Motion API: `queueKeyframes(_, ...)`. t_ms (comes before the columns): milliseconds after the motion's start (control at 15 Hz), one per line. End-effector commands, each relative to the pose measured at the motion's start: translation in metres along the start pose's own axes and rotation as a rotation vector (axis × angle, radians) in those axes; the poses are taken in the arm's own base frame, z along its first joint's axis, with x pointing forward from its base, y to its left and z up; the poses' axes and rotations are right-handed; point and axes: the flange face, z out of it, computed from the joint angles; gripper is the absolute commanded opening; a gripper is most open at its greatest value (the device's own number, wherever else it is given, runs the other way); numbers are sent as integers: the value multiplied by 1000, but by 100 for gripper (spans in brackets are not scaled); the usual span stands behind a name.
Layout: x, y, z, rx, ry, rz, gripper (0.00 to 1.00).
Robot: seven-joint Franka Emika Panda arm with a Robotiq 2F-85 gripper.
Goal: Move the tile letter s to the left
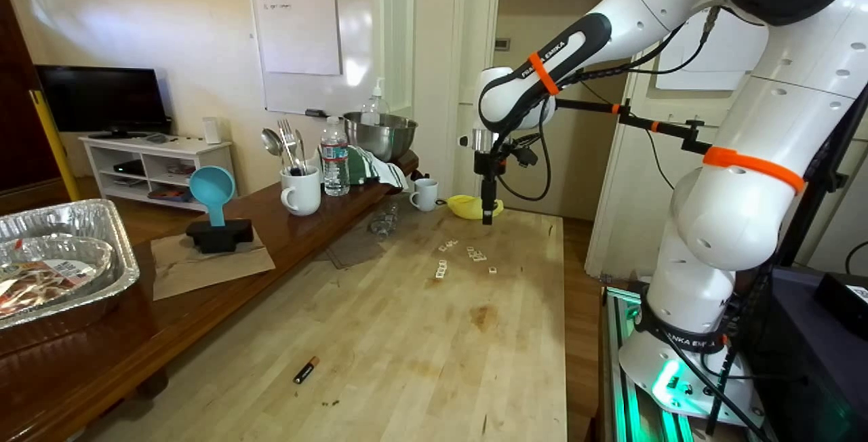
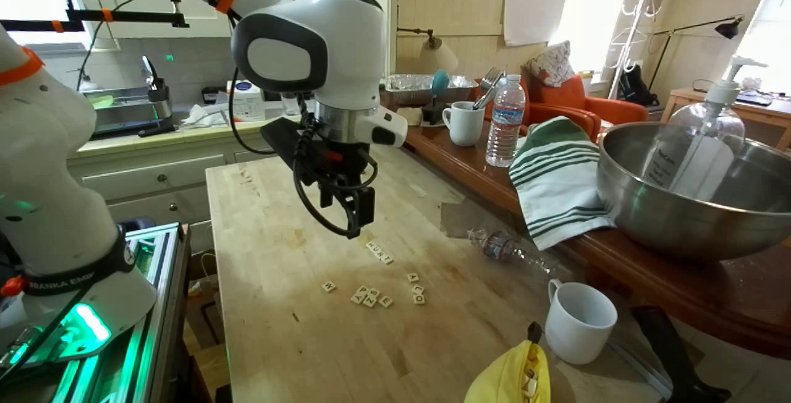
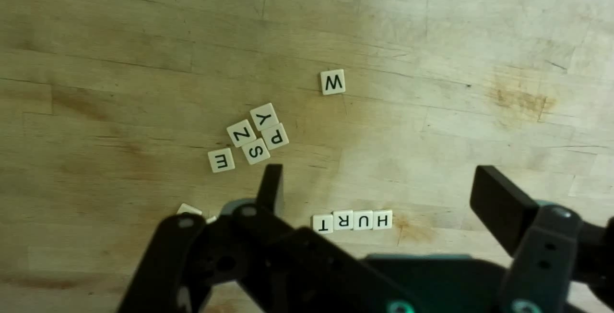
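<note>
Tile S (image 3: 255, 151) lies flat on the wooden table (image 3: 431, 39) in a tight clump: in the wrist view its upper edges touch or nearly touch tile Z (image 3: 241, 133) and tile P (image 3: 275, 136), and tile E (image 3: 221, 160) sits just beside it on the left, across a slim gap. Its lower edge is bare. Being square, it has no long axis, only a slight slant.

The coming move turns on one relation: tile S lies outside the span of the gripper (image 3: 379, 183), not between the fingers (image 3: 272, 186). In the wrist view it shows just up and left of the nearer fingertip, the one on that view's left side. The jaws stand wide apart with nothing held, and both exterior views show them raised above the table, so a sideways shift toward the clump and a descent seem called for. A pinch would probably disturb tile Z or tile P; a nudge may serve better, though tile E could be in the path if that view's left is the one meant, which the pictures do not settle.

Farther out lie tile Y (image 3: 264, 116), tile W (image 3: 333, 82) and the HURT row (image 3: 352, 221), then a yellow pouch (image 2: 503, 378) and a white mug (image 2: 576, 334), shown in both exterior views.
</note>
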Motion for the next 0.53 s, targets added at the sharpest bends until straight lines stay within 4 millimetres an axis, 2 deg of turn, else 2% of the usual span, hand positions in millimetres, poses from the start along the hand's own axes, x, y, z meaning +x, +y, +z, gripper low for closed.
queueKeyframes(0, 0, 6, 9, -6, -6, 21, 100)
queueKeyframes(467, -3, 25, 35, -10, 12, 4, 100)
